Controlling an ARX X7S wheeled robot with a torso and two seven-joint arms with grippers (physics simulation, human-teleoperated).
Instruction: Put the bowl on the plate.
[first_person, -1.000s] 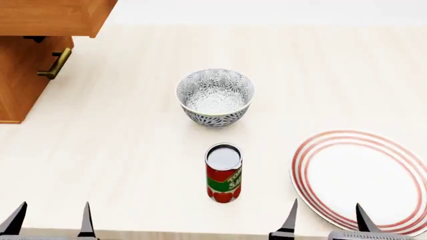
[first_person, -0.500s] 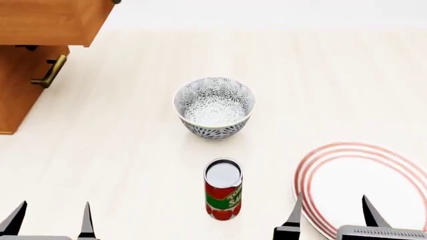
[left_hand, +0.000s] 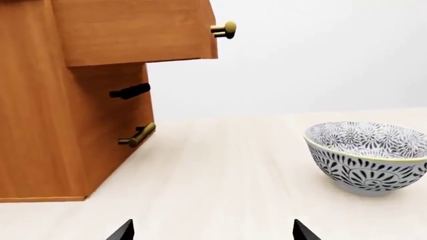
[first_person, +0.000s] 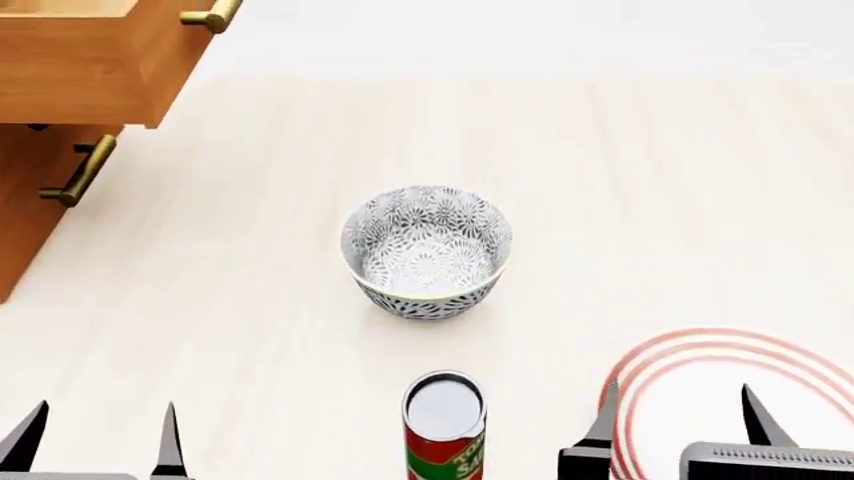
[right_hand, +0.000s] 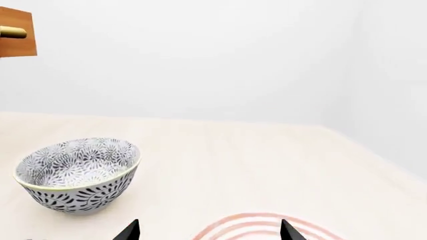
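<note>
Bowl (first_person: 426, 252) sat upright mid-frame on the tabletop (first_person: 641, 190), untouched; plate (first_person: 747, 370) lower right, apart. My left gripper (first_person: 96, 438) and right gripper (first_person: 679, 420) held jaws wide, empty, ready to reach.

Counted on the table (first_person: 667, 180): one bowl (first_person: 426, 252), one plate (first_person: 727, 400) cut off at the near right edge, and one red can (first_person: 445, 425) at the near edge. One wooden cabinet (first_person: 60, 90) stood at the far left corner. Two grippers showed: left gripper (first_person: 96, 440), right gripper (first_person: 678, 420).
</note>
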